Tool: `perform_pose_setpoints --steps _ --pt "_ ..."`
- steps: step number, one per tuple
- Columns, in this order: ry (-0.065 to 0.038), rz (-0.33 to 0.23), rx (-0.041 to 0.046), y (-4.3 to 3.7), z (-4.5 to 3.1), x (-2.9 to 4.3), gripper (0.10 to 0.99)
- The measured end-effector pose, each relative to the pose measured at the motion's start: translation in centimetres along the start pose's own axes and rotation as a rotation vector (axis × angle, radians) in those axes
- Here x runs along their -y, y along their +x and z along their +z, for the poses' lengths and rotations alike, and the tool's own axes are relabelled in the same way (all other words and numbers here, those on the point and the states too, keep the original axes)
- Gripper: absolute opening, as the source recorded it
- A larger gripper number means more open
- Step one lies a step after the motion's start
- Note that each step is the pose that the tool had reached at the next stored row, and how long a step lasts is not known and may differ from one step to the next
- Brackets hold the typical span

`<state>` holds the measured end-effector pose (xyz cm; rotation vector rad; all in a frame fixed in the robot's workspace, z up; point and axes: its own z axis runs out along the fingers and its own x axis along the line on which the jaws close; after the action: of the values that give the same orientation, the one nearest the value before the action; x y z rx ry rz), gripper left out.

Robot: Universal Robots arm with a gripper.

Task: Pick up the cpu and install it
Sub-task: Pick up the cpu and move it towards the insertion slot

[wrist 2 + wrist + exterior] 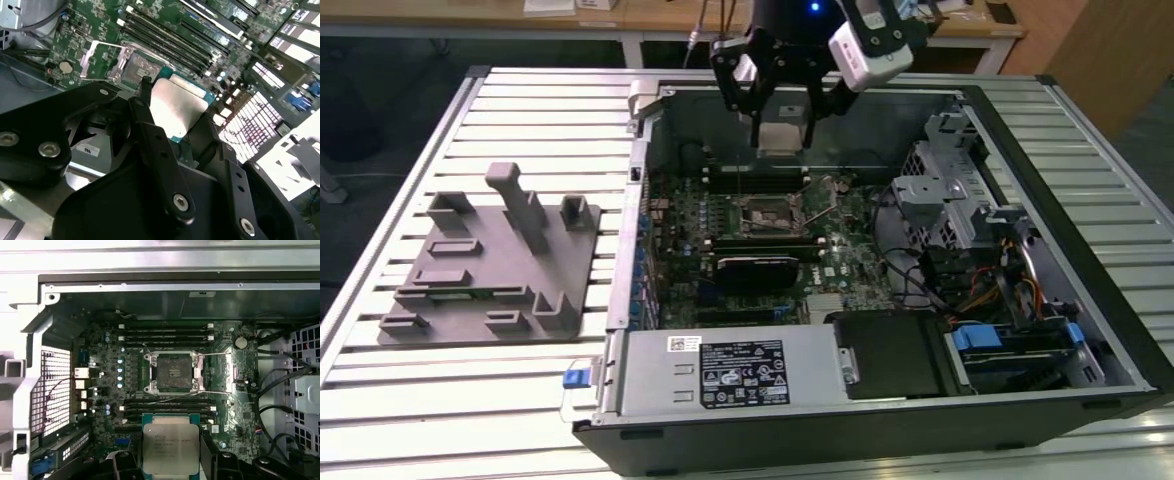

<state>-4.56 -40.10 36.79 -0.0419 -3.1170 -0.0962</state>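
The cpu (781,136) (175,107) (170,445), a flat silvery square with a green rim, is held between my gripper's (781,118) (175,117) (170,460) black fingers (150,125). The gripper hangs above the open computer case, over the far part of the motherboard (761,230). The open cpu socket (763,210) (135,67) (173,371) lies below it on the board, its metal frame and lever lifted aside. In both wrist views the chip floats clear of the socket; in the first, the lower memory slots (165,407) lie between them.
The black case (881,250) holds a power supply (720,372) along its near edge, and a drive cage (961,200) and cables at the exterior view's right. A grey plastic fixture (494,260) with upright posts stands on the slatted table (400,400) at the exterior view's left. A black heatsink block (754,268) sits near the socket.
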Motion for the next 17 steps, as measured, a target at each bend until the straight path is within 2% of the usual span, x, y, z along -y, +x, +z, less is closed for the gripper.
perform_pose_setpoints --steps 9,17 --pt "0.000 0.001 -0.0097 -2.21 1.57 -0.05 0.541" --pt "0.000 0.001 -0.0142 -2.67 3.03 -0.19 0.541"
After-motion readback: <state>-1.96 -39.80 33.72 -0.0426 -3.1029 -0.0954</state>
